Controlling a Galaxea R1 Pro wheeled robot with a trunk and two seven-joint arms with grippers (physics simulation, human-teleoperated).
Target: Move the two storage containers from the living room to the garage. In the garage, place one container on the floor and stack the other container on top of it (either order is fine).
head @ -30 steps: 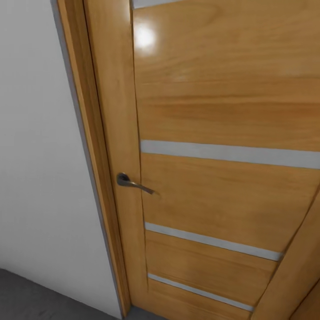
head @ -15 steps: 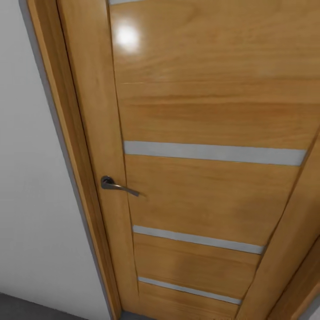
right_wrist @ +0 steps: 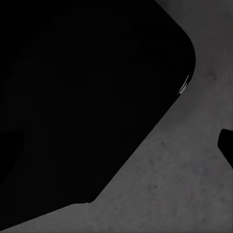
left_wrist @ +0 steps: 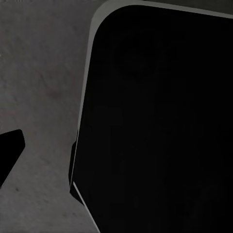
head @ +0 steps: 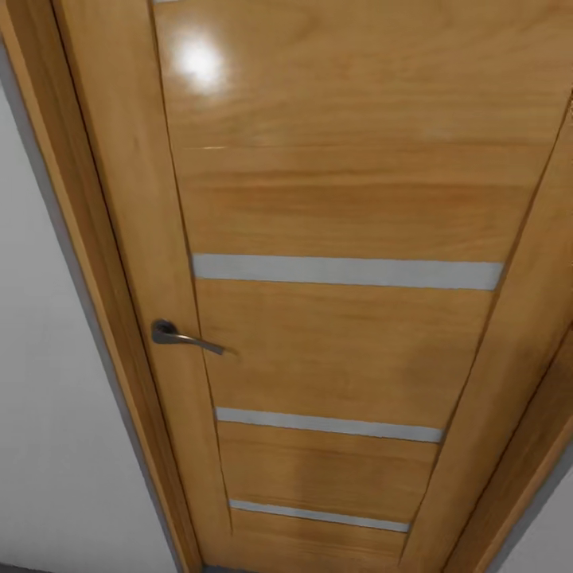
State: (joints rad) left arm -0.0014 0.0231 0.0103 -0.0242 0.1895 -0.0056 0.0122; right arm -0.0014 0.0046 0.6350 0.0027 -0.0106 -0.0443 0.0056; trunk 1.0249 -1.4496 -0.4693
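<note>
Both wrist views are mostly blocked by a large black, round-cornered body (left_wrist: pixel 160 121), apparently part of the robot, so little else can be made out there; a dark sliver at each picture's edge may be a fingertip, and I cannot tell whether either hand is wide, narrow or holding anything. Beside that black mass lies the floor (left_wrist: pixel 39 87), dark grey, mottled, matte concrete. The head view faces a glossy honey-coloured wooden door (head: pixel 342 199) crossed by three pale grey horizontal strips (head: pixel 346 273), its top and bottom cut off. A dull metal lever handle (head: pixel 185 337) sits at its left edge, beside the wooden frame (head: pixel 87 239) and a plain white wall (head: pixel 48 414). Compared with a second ago the camera has swung, sliding the door leftward across the picture and hiding the strip of floor.
</note>
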